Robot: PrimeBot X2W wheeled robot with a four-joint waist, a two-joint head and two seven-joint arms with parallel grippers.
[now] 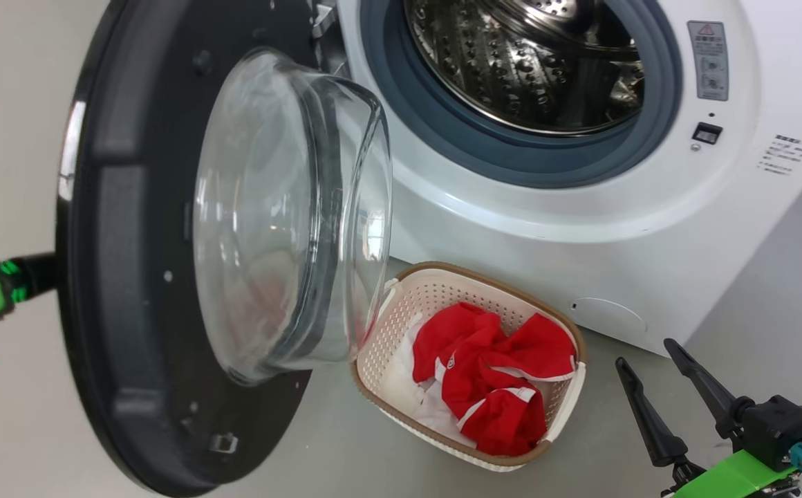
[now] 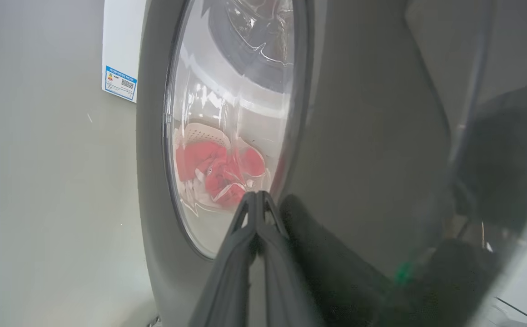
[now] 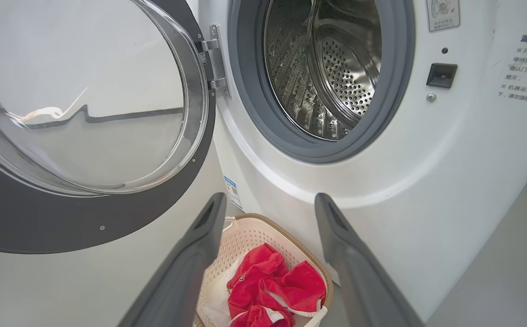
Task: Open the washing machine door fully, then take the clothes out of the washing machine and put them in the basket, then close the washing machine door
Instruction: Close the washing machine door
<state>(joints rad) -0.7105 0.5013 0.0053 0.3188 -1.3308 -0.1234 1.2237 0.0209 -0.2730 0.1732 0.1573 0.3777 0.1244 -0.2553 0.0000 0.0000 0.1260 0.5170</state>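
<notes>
Grey floor (image 1: 753, 290) fills the lower right of the head view, and on it, just before the washing machine (image 1: 511, 235), stands the basket (image 1: 401, 304). The clothes (image 1: 498, 387) lie in it, crumpled red pieces with white trim over plain white fabric. Above, the steel drum (image 1: 511, 69) looks bare as far as it shows, though its top is cut off by the frame edge.

At the left of the frame the washing machine door (image 1: 131, 277) stands swung wide open, and its glass bowl covers the basket's left end. The right gripper (image 1: 644, 353) hangs at the lower right with its two fingers spread wide and nothing between them, well apart from the basket.

The right wrist view adds the door's hinge (image 3: 216, 59) and a blue label sticker (image 3: 233, 190) low on the machine's front, just above the basket rim.

The left wrist view gives the door's outer face. There the left gripper (image 2: 256, 200) has its fingers pressed together on nothing, tips at the lower edge of the window. Whether they touch the door I cannot tell. Through the glass the red clothes appear blurred and warped. In the head view the door rim hides those fingertips.
</notes>
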